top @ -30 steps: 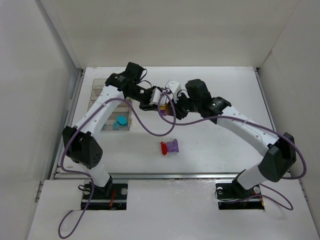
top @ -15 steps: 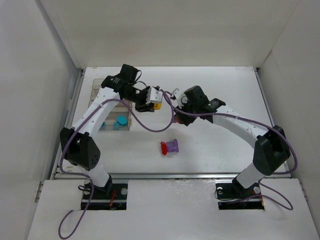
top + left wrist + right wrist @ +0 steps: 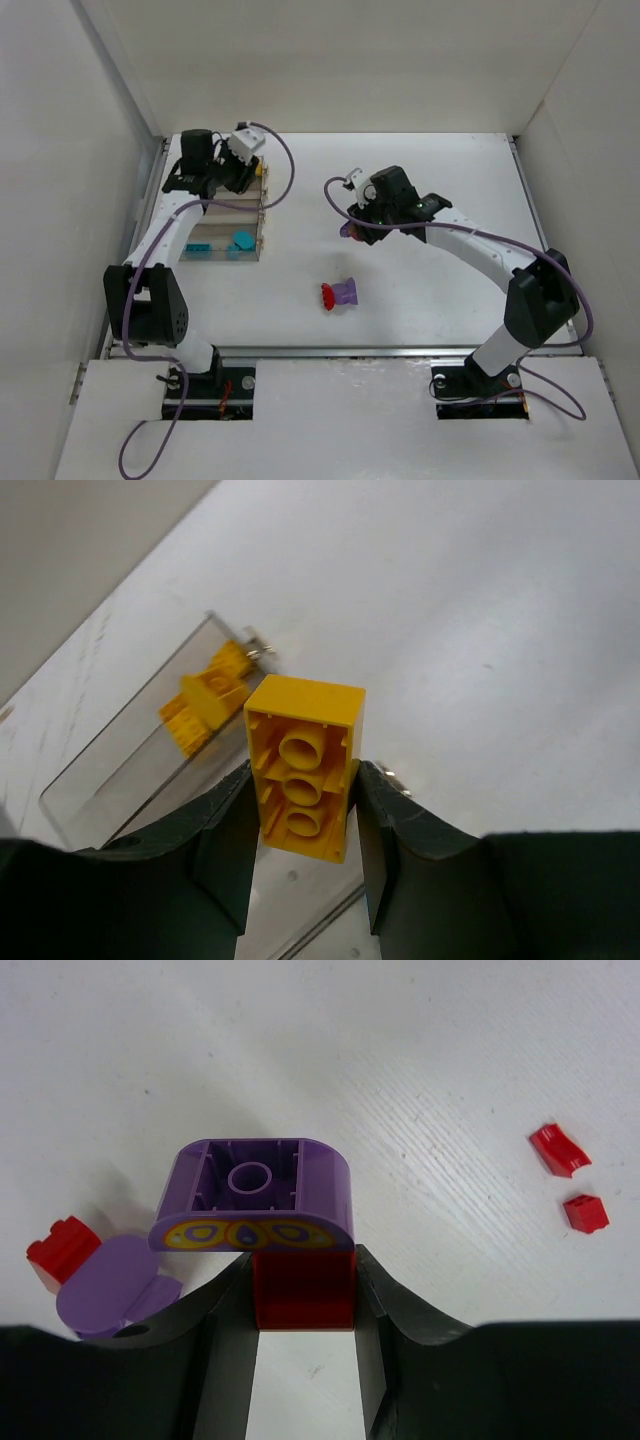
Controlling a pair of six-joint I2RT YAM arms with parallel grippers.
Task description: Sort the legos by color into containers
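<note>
My left gripper point(image 3: 303, 785) is shut on a yellow brick point(image 3: 303, 770), held hollow side up above the clear containers point(image 3: 120, 770). One bin below holds yellow bricks point(image 3: 205, 695). In the top view the left gripper point(image 3: 252, 168) is over the far end of the containers point(image 3: 222, 207). My right gripper point(image 3: 303, 1295) is shut on a red brick point(image 3: 303, 1290) joined to a purple arched brick point(image 3: 255, 1195), above the table. In the top view the right gripper point(image 3: 348, 228) is mid-table. A purple-and-red clump point(image 3: 340, 293) lies on the table and also shows in the right wrist view point(image 3: 100, 1278).
Cyan bricks point(image 3: 240, 241) lie in the nearest bin. Two small red pieces point(image 3: 560, 1148) lie on the table at the right of the right wrist view. White walls enclose the table on three sides.
The left arm has swung left from the table's middle to over the containers, carrying the yellow brick. The right gripper kept the purple-and-red piece and shifted only slightly.
</note>
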